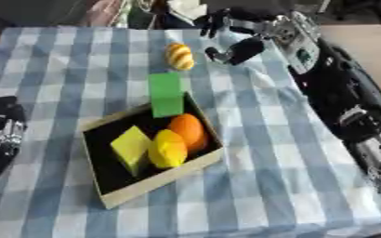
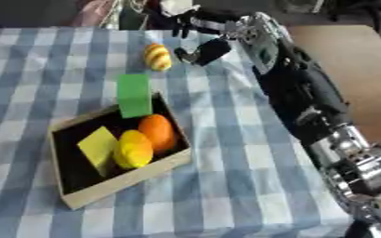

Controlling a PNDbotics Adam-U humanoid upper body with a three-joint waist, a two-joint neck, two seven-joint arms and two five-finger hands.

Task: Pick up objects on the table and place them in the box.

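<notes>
I am bringing my right hand (image 1: 241, 48), fingers apart and empty, beside the striped yellow object (image 1: 179, 56) on the tabletop (image 1: 80, 60) beyond the box (image 1: 157, 179); I should straddle it squarely before closing.

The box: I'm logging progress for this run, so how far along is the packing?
Done: the box holds an orange fruit, a yellow fruit and a yellow block. The green block leans over the box's far rim, not fully inside. In hand: nothing; the right hand is open beside the striped yellow object, the only thing left on the cloth.
</notes>
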